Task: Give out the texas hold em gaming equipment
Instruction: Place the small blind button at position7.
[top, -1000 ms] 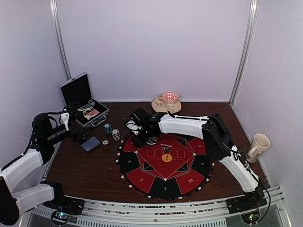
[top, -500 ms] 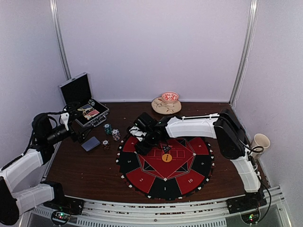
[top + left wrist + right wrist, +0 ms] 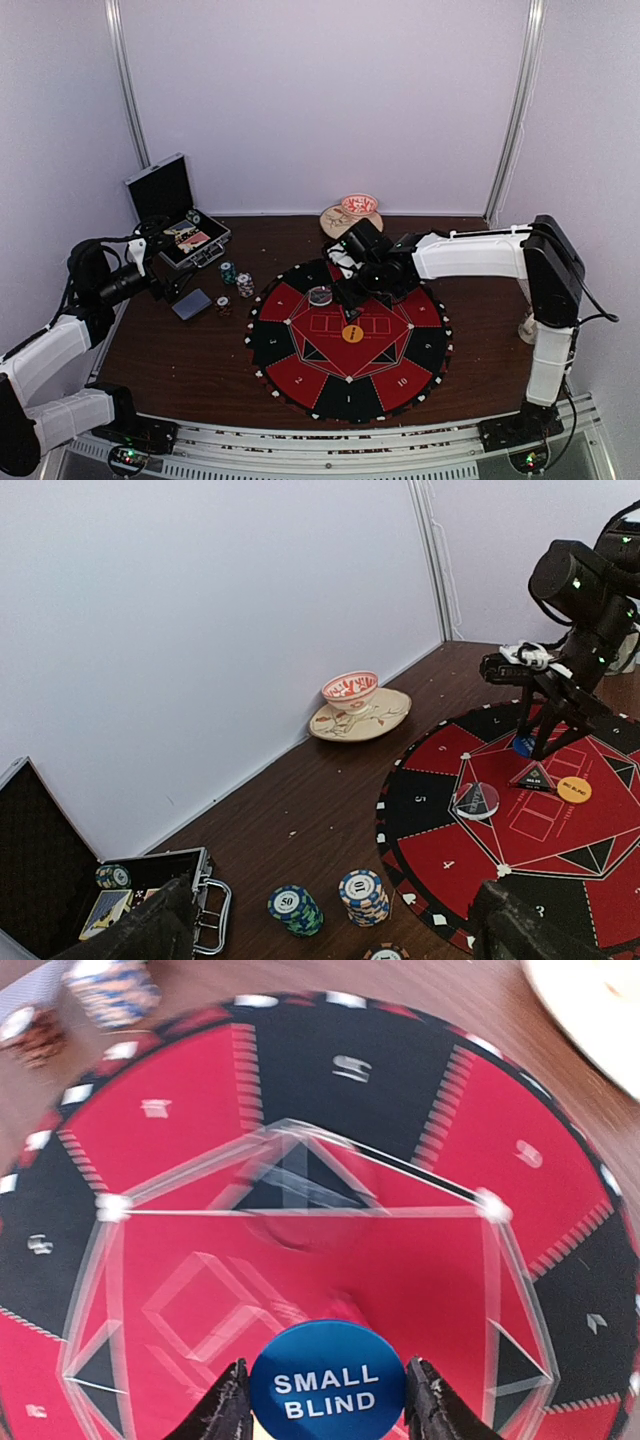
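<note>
- Well off the left edge of the mat, the left claw is hovering with its jaws spread wide and nothing between them, close by the open case.
- Just left of the mat, the grey-blue playing cards are lying flat on the surface. The poker chips are standing in short stacks between the cards and the mat's rim, their teal and red edges striped white.
- On the mat, left of centre, a clear disc is sitting flat. At the centre, the orange disc is lying just on the near side of a black triangle marker.
- Over the mat's far half, the right claw is pointing down and clamping the small-blind disc by its rim, one finger on each side, its face turned up to the wrist camera.
- That disc is looking deep blue, round and coin-like, with white block letters reading SMALL BLIND. Being round, it is offering no long axis to line up.
- Here's the relation that's mattering: the disc is already sitting in the claw, and the mat's red panels are lying right beneath it. I'm judging the set-down is calling for a further carry to the right across the mat, then a lowering. The right arm is by far the nearer one, with the left well off the mat.
- Beyond the mat's far edge, the saucer with its cup is sitting apart from the right arm.
</note>
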{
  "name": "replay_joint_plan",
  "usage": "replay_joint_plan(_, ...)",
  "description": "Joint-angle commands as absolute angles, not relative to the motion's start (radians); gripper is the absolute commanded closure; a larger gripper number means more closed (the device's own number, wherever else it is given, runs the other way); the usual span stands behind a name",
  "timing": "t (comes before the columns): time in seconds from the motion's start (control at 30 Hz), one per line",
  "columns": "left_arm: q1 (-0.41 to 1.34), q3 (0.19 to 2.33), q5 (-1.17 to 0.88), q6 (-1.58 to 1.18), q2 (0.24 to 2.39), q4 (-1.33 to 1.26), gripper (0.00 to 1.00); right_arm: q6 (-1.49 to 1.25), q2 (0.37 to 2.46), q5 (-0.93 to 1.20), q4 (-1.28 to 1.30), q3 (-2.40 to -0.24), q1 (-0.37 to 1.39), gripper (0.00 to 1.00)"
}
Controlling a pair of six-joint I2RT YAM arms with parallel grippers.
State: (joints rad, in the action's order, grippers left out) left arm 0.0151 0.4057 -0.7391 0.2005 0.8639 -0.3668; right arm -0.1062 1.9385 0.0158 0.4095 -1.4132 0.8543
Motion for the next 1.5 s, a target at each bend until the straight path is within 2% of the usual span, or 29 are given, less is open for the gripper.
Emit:
replay_joint_plan(0.0,0.020,0.400,-0.756,0.202,0.858,-0.414,0.02,-0.188,1.865,-0.081,0.362,-1.334,0.816,0.51)
replay_joint_plan(0.4,0.020,0.399,-0.753,0.203,0.858,-0.414,0.02,-0.305,1.836,-0.211,0.273,-1.155,0.743,0.51)
replay_joint_plan(1.13,0.020,0.397,-0.758,0.204,0.853,-0.415,0.02,-0.314,1.934,-0.198,0.257,-1.168,0.692,0.50)
replay_joint_plan(1.47,0.019,0.398,-0.758,0.204,0.858,-0.415,0.02,-0.334,1.899,-0.190,0.261,-1.117,0.692,0.50)
